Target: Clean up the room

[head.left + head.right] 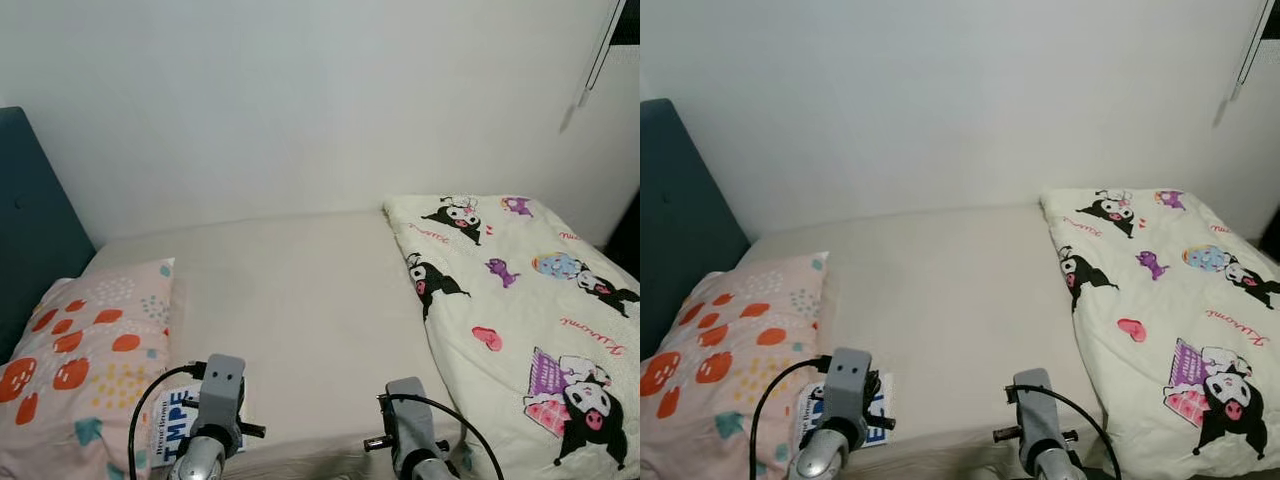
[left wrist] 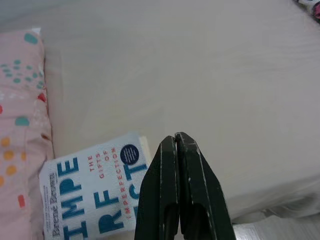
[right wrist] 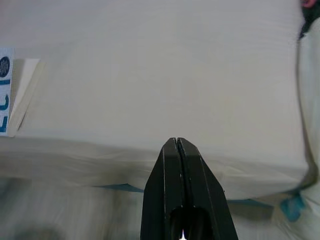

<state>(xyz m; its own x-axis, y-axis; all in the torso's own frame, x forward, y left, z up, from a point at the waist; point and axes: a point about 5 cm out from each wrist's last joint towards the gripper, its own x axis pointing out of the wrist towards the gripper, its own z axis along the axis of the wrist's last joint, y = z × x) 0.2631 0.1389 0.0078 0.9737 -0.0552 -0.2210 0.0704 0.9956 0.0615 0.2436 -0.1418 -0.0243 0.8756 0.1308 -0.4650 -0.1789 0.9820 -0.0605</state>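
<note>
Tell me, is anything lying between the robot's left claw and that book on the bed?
Nothing visible does. The book lies flat on the bare sheet near the bed's front edge, beside the pillow. The left gripper, fingers shut, hangs just beside and above it, with only open sheet between them.

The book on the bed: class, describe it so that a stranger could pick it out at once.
Start at the bed and go to its near edge, beside the pink spotted pillow. The book lies flat there, the one white thing with big blue letters.
</note>
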